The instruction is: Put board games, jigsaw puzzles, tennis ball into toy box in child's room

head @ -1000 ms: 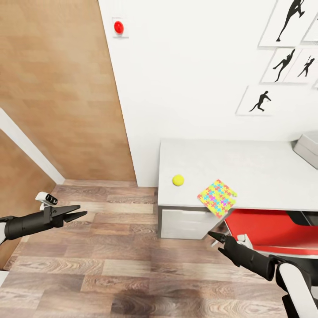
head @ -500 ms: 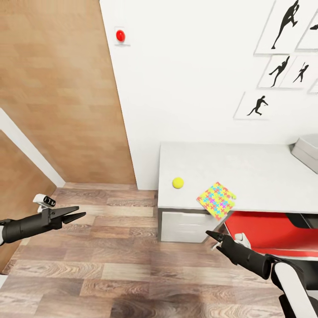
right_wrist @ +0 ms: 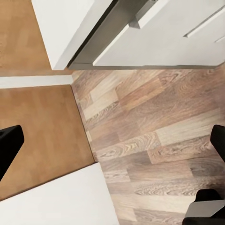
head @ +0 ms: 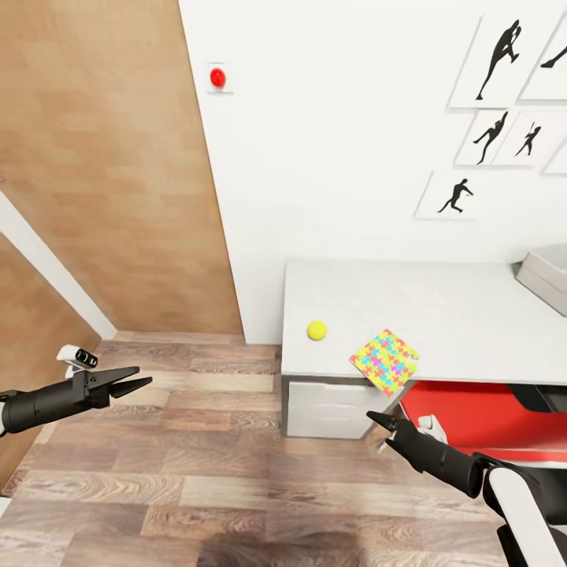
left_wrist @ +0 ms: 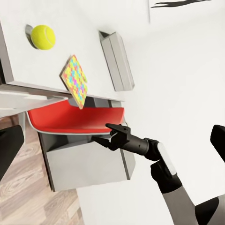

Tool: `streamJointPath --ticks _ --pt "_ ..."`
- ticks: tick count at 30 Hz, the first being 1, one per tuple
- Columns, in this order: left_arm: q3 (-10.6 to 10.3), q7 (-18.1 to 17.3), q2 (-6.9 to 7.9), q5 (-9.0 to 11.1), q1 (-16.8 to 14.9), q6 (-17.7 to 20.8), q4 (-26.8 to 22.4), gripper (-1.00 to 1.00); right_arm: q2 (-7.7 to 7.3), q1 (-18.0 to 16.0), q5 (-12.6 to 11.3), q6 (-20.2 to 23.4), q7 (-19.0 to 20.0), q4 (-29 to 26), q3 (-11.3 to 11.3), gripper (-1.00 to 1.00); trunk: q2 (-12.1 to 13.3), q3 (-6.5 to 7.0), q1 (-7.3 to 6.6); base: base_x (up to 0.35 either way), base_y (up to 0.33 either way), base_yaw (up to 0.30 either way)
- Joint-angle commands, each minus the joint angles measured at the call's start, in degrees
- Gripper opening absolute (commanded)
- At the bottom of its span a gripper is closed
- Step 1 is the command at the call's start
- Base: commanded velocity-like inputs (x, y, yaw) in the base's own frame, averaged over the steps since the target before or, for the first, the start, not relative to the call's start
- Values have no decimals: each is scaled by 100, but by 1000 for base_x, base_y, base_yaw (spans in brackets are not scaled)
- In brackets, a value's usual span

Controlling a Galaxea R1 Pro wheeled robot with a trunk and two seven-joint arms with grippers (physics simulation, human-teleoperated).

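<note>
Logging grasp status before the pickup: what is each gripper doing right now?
Left gripper: open, holding nothing.
Right gripper: open, holding nothing.

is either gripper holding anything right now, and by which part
Nothing is held. The left gripper and right gripper both hang empty over the floor.

No readable text, labels, brands or numbers in any view.

The jigsaw puzzle (head: 385, 362) lying on the tabletop (head: 441, 315) carries only its multicoloured interlocking-piece pattern, with no lettering that can be made out; the prints (head: 496, 55) on the wall show black player silhouettes and no captions; the red round button (head: 218, 77) on its white wall plate bears no marking; the tennis ball (head: 316, 330) is plain yellow at this size, and the toy box (head: 543, 276) at the tabletop's far end shows bare pale plastic.
</note>
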Motion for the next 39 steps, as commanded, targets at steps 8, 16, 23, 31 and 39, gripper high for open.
streamJointPath --ticks 8,16,23,31,39 --pt "-1 -11 2 2 -4 24 0 100 -1 -4 -40 24 -37 -5 -5 100 -10 67 3 0 0 0" --pt "-2 -5 2 2 -4 24 -7 100 -1 -3 -40 24 -37 -4 -9 100 -10 142 3 0 0 0" --pt "-12 3 2 5 -4 24 -45 100 -1 -4 -40 24 -37 0 -23 100 -10 209 3 0 0 0" --pt "-19 6 0 4 -4 24 -52 100 -1 -4 -40 24 -37 1 -21 100 -10 284 3 0 0 0" --pt "-19 6 2 2 -4 25 -52 100 -1 -3 -40 24 -38 3 -18 100 -10 360 3 0 0 0"
